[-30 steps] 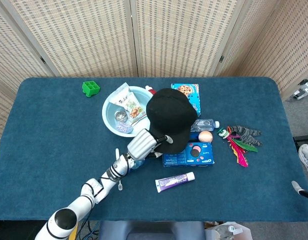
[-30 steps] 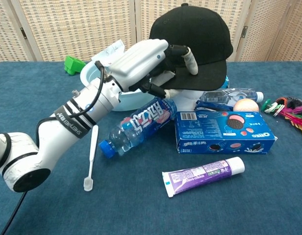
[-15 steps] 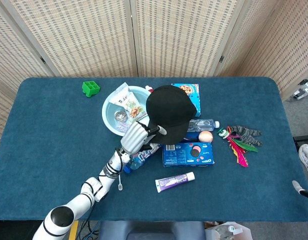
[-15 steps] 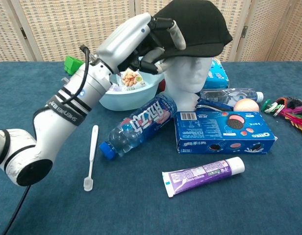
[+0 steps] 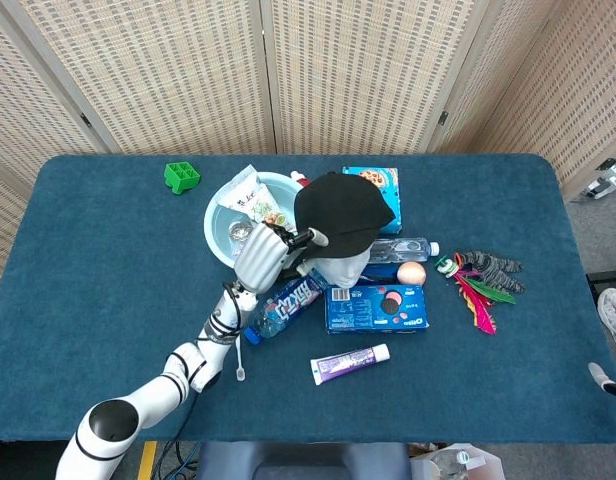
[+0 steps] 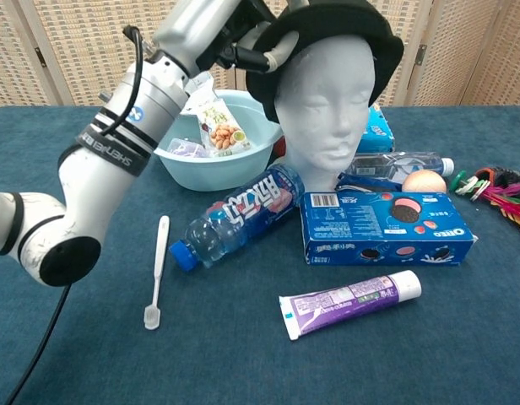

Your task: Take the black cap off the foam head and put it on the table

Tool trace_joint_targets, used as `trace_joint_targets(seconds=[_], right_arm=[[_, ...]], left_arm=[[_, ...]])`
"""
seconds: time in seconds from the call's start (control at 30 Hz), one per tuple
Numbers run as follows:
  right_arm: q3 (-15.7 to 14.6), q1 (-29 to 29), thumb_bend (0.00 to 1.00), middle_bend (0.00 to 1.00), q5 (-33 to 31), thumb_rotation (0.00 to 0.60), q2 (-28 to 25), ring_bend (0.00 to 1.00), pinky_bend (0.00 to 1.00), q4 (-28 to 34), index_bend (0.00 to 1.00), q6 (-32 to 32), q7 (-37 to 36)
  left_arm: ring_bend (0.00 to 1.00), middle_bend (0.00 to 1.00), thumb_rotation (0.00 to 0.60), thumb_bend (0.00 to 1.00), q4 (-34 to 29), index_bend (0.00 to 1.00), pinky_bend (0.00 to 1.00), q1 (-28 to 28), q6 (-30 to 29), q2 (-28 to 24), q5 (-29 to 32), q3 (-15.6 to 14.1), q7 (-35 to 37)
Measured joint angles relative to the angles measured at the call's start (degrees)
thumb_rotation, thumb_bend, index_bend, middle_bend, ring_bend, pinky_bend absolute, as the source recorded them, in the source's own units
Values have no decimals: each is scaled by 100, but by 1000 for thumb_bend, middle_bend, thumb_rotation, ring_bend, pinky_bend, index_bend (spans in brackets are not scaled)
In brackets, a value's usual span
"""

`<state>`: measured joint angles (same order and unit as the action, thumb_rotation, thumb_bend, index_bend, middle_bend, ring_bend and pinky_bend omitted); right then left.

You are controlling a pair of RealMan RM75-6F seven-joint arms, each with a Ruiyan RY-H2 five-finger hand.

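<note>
Blue cloth table (woven screens behind); left robot hand grips the black cap brim.

A big table with a dark blue cloth is filling most of the room. Tall folding screens with tiny holes are standing right behind it, and bright, even light is shining on them. Grey floor is showing at the right side.
</note>
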<state>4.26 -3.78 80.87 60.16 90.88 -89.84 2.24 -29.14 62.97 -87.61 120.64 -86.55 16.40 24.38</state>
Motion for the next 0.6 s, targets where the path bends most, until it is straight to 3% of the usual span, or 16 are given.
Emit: trace_joint_targets(seconds=[0.27, 0.6], right_arm=[[-6, -44, 188, 224, 28, 600, 16, 193, 339, -15, 135, -53, -35], [2, -63, 188, 224, 46, 600, -2, 193, 339, -16, 134, -72, -72]], left_arm=[[1000, 970, 600, 527, 67, 629, 1000, 325, 438, -167, 311, 354, -311], [1000, 970, 600, 526, 679, 628, 1000, 560, 929, -471, 854, 781, -542]])
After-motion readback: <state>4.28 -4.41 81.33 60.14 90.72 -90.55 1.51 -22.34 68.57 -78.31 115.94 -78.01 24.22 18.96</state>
